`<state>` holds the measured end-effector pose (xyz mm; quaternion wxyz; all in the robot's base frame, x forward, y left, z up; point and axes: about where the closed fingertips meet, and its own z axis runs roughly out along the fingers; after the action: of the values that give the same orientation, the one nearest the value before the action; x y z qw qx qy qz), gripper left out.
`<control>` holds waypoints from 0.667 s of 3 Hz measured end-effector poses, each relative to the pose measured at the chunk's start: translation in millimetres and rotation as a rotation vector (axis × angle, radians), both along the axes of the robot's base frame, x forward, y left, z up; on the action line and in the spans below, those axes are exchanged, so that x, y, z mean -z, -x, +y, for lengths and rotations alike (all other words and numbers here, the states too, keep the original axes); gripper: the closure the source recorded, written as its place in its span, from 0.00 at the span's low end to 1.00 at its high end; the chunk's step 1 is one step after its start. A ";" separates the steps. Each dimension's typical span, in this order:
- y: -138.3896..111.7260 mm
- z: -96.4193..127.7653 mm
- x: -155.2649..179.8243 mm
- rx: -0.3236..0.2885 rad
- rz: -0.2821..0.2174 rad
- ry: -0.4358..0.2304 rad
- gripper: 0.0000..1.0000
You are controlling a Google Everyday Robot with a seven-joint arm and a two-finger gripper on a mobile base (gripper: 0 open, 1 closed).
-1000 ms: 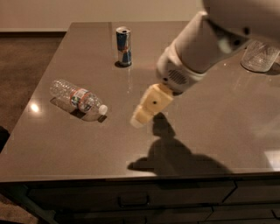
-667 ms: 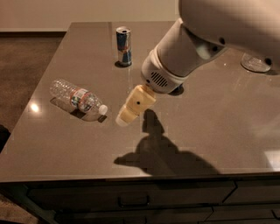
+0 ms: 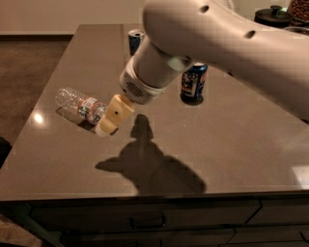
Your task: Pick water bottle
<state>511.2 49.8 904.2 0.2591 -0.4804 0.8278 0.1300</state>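
- Presently, item one: water bottle [image 3: 73, 99] — clear ribbed plastic with a red-and-white label band, lying on its side on the table [image 3: 231, 144]. It sits toward 9 o'clock of the tabletop, and its long axis runs from 10 o'clock down to 4 o'clock. The cap end is hidden behind the gripper.
- Gripper [image 3: 105, 127] — tan and tilted, with its tip pointing to 7 o'clock. It sits at the bottle's 4 o'clock end and overlaps the neck in this view. Whether it touches the bottle cannot be told.
- Jaws — seen side-on as one tan block. They are wide apart.
- Arm [image 3: 217, 43] — a large pale housing that enters from 2 o'clock and fills the upper right. It narrows to a ribbed wrist collar just above the gripper.
- Dark blue can [image 3: 194, 82] — upright at 2 o'clock from the gripper and well apart from the bottle. Its top is covered by the arm.
- Slim silver-blue can [image 3: 135, 40] — upright near the far edge, at 12 o'clock from the gripper and partly behind the arm.
- Shadow [image 3: 149, 166] — cast by the arm onto the table, spreading toward 5 o'clock from the gripper.
- Dark lidded container [image 3: 273, 14] — at the far 1 o'clock corner, with only its top in view.
- Drawer front [image 3: 145, 221] — below the near table edge at 6 o'clock, with a dark pull handle.
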 end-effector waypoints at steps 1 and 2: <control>-11.8 33.9 7.0 -0.004 0.017 0.002 0.00; -22.2 77.9 22.2 -0.042 0.044 0.035 0.00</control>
<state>533.4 127.8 882.1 0.2294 -0.4990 0.8253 0.1313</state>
